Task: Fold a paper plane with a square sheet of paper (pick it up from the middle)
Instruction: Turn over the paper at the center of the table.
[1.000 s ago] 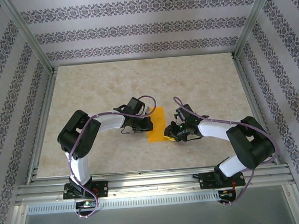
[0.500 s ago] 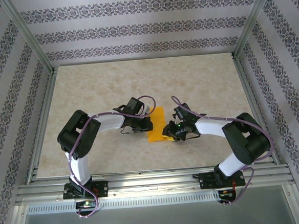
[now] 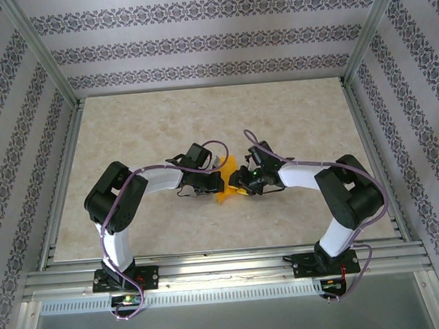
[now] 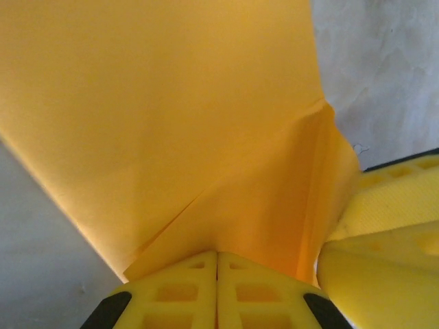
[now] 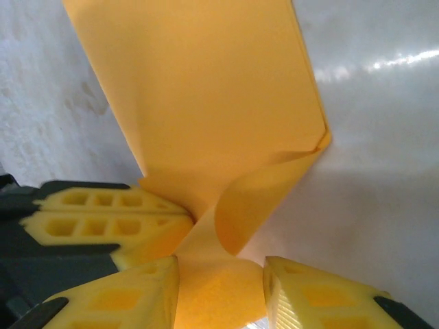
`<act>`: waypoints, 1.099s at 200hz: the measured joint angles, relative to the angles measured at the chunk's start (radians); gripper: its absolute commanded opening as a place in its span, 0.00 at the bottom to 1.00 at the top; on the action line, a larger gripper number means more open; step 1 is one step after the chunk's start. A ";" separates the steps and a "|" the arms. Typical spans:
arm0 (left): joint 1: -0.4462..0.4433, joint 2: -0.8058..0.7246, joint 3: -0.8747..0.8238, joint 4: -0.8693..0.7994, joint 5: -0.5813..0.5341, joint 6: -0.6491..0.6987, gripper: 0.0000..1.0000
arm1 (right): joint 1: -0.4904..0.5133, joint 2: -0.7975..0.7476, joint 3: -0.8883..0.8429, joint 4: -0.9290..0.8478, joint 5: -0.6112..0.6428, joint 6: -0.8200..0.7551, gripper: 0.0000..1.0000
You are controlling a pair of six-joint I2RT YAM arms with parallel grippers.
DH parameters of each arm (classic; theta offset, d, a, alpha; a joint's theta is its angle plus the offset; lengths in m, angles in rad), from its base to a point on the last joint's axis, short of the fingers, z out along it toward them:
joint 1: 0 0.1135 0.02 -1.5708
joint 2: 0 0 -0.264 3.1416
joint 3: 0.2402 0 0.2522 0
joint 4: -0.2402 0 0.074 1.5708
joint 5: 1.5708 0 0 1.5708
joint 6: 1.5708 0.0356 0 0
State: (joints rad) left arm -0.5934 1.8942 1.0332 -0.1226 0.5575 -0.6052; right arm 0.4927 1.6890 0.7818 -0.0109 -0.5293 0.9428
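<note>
The square sheet of paper (image 4: 164, 103), partly folded, is pinched in the closed left gripper (image 4: 217, 264), while its curled flap lies unclamped between the parted fingers of the right gripper (image 5: 221, 271), so the fold may be sprung open or creased askew when pressed.

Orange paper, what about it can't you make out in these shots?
- Top external: the orange paper is mostly covered by the left gripper and right gripper; its folds are too small to read.
- Left wrist: the paper's edge inside the shut left gripper is hidden; its top runs off the frame.
- Right wrist: a curled flap hides whether the open right gripper touches the paper; the top is cut off.
</note>
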 measured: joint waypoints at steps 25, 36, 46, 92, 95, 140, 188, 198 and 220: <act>0.000 0.000 0.000 0.000 0.000 0.000 0.08 | -0.028 0.014 0.022 0.003 0.000 -0.006 0.40; 0.000 0.000 0.000 0.000 0.000 0.000 0.08 | -0.041 0.017 0.024 0.007 0.000 -0.006 0.40; 0.000 0.000 0.000 0.000 0.000 0.000 0.08 | -0.049 0.018 0.024 0.007 0.000 -0.006 0.41; 0.000 0.000 -0.001 0.002 0.002 0.000 0.08 | -0.058 0.031 0.023 0.016 -0.014 -0.006 0.42; 0.000 0.000 -0.001 0.002 0.003 0.000 0.08 | -0.058 0.033 0.023 0.018 -0.014 -0.006 0.41; 0.000 0.000 -0.001 0.003 0.005 0.000 0.08 | -0.059 0.051 0.021 0.045 -0.022 -0.011 0.34; 0.000 0.000 -0.002 0.005 0.007 -0.002 0.08 | -0.081 0.089 0.023 0.089 -0.057 -0.035 0.23; 0.000 0.000 -0.003 0.007 0.008 -0.004 0.08 | -0.088 0.100 0.024 0.095 -0.068 -0.038 0.22; 0.000 0.000 -0.004 0.011 0.008 -0.006 0.08 | -0.098 0.108 0.023 0.117 -0.087 -0.054 0.17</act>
State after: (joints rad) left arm -0.5934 1.8942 1.0290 -0.1116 0.5659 -0.6109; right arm 0.3943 1.7973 0.8051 0.1066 -0.6159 0.8886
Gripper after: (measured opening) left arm 0.083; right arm 0.200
